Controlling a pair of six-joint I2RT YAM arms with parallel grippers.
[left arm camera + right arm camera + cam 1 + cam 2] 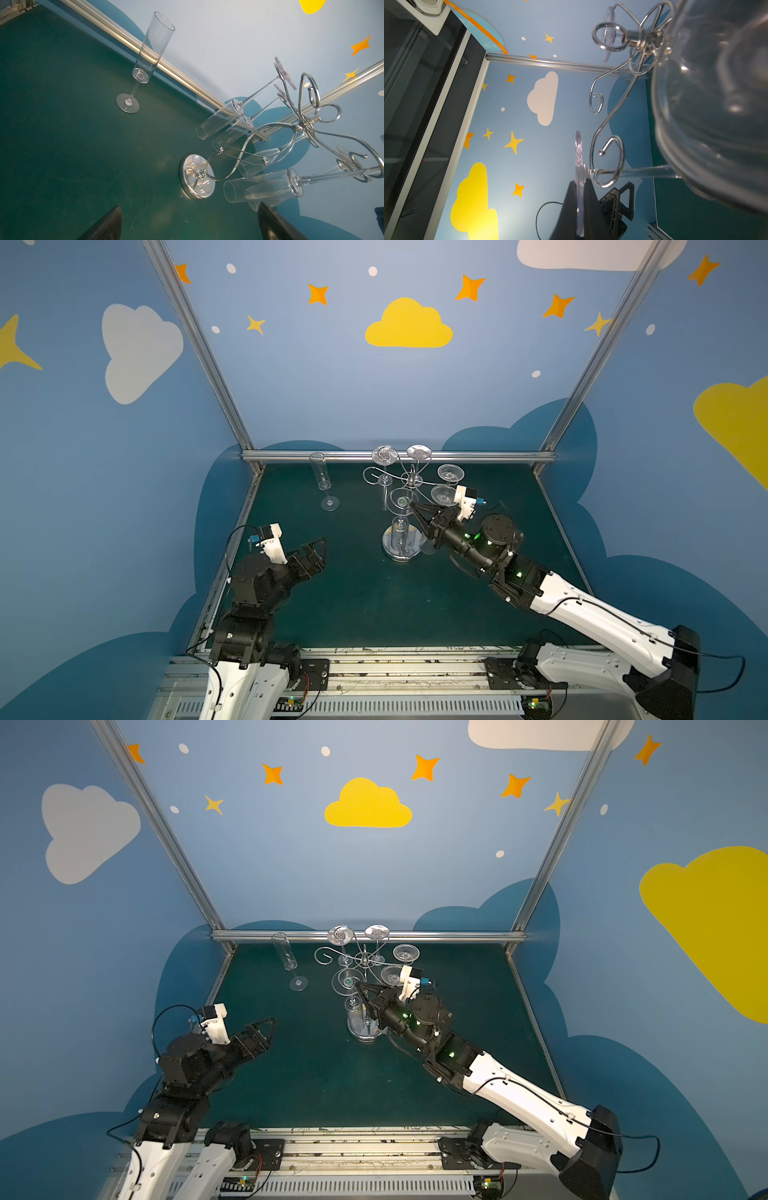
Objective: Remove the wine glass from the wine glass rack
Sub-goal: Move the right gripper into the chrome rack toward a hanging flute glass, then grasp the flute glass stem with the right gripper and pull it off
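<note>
We see the green tabletop (374, 605) carrying the chrome wine glass rack (411, 480) toward its back middle, with clear glasses hanging upside down from the rack's scroll arms. A lone flute (321, 472) stands upright on the tabletop to the left of the rack, well apart from it. Our left pincer (321, 553) hovers above the tabletop, spread wide and holding nothing. Our right pincer (579, 185) is clamped on the round foot of the front wine glass (402, 502), whose stem sits in a scroll hook.
</note>
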